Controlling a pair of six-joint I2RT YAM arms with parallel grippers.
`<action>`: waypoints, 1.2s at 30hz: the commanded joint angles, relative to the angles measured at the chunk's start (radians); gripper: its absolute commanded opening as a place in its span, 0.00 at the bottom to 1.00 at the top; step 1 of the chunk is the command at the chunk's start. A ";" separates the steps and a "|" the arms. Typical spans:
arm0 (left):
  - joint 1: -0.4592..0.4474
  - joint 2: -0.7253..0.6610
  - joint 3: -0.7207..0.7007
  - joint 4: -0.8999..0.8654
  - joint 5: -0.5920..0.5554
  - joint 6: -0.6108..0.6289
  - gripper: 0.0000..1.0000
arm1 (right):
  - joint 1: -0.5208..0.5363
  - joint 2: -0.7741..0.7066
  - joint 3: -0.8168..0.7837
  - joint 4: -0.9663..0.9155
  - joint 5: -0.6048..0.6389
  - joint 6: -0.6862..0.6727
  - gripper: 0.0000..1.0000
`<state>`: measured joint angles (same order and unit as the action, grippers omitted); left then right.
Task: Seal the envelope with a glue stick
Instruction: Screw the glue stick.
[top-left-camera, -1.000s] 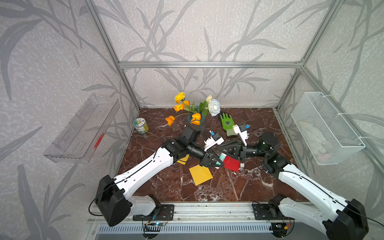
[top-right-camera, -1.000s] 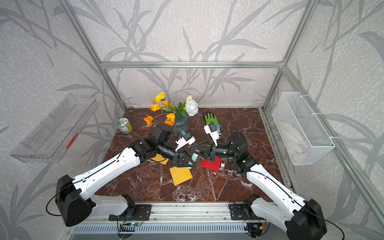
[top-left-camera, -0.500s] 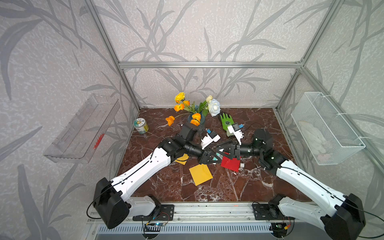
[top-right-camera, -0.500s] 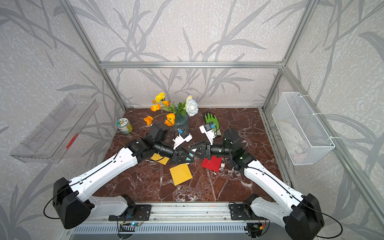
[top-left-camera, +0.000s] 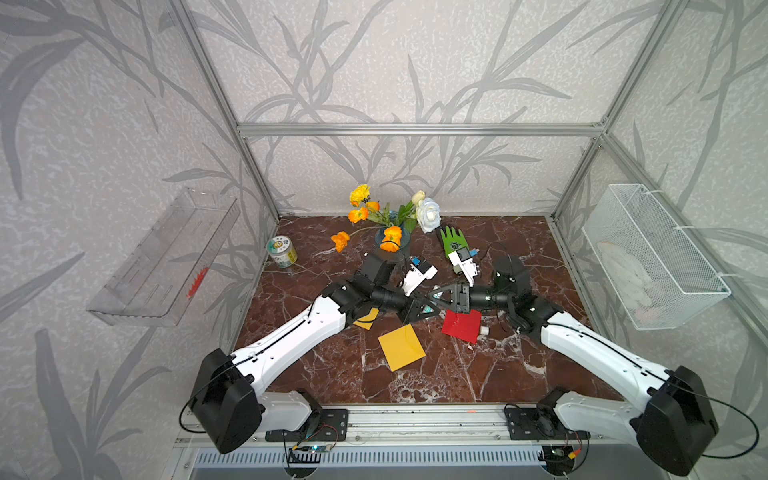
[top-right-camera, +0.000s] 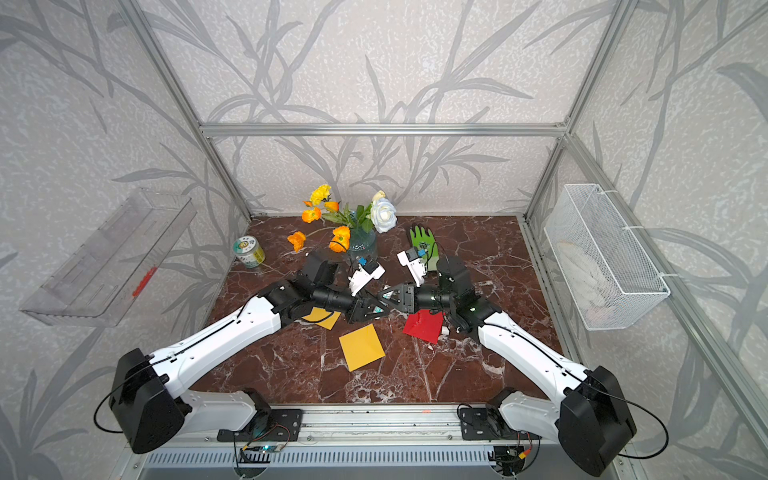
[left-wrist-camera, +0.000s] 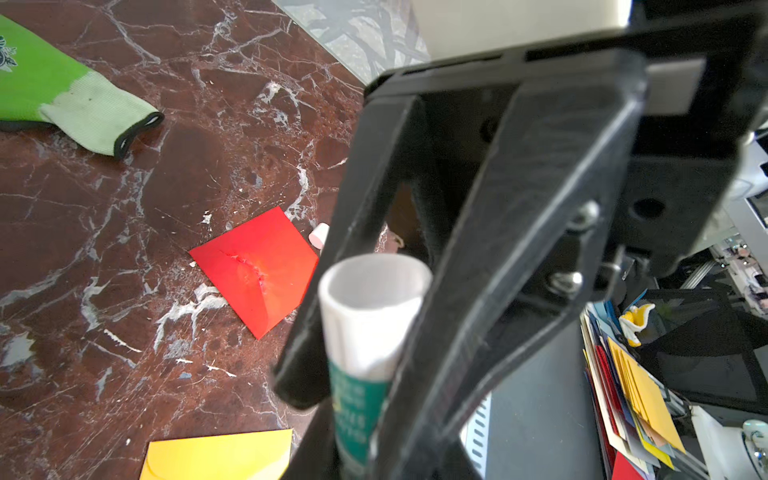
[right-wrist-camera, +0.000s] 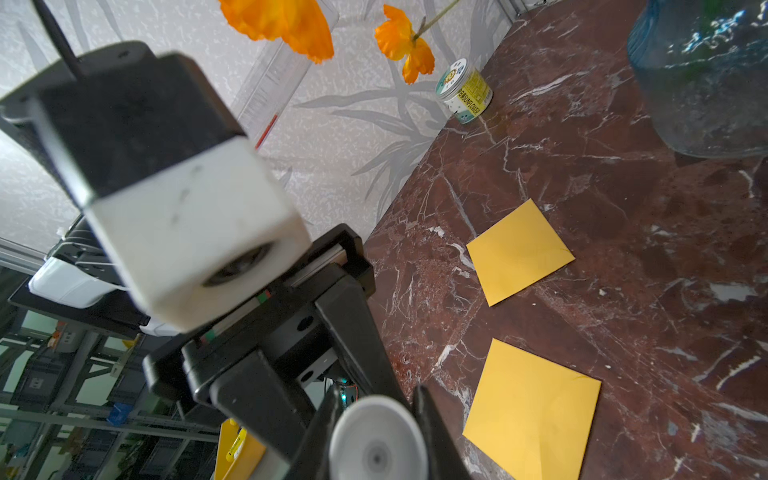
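Nearest, a yellow envelope (top-left-camera: 402, 347) lies flat toward the worktop's (top-left-camera: 490, 374) front edge, with a red envelope (top-left-camera: 461, 325) just beyond, nearer the right edge. Above the middle, the left gripper (top-left-camera: 424, 311) and right gripper (top-left-camera: 435, 296) meet tip to tip. The left clamps the glue stick (left-wrist-camera: 368, 316) by its teal body, and the right pinches its white end. Farther back lie a green glove (top-left-camera: 452, 239) and a vase (top-left-camera: 392, 241) of flowers.
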<state>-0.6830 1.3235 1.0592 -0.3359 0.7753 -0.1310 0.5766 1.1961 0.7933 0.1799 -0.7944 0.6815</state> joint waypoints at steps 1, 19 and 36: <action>-0.003 0.014 -0.010 0.057 0.003 0.011 0.14 | 0.005 0.005 -0.001 0.065 -0.029 0.029 0.09; 0.014 -0.015 -0.060 0.128 -0.193 -0.166 0.92 | -0.183 -0.251 -0.138 -0.321 0.540 0.089 0.00; -0.098 0.370 0.100 0.147 -0.272 -0.401 0.16 | -0.426 -0.294 -0.279 -0.645 0.805 0.313 0.00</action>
<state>-0.7525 1.6600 1.0966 -0.1638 0.5404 -0.5079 0.1699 0.9043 0.5270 -0.4431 -0.0250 0.9451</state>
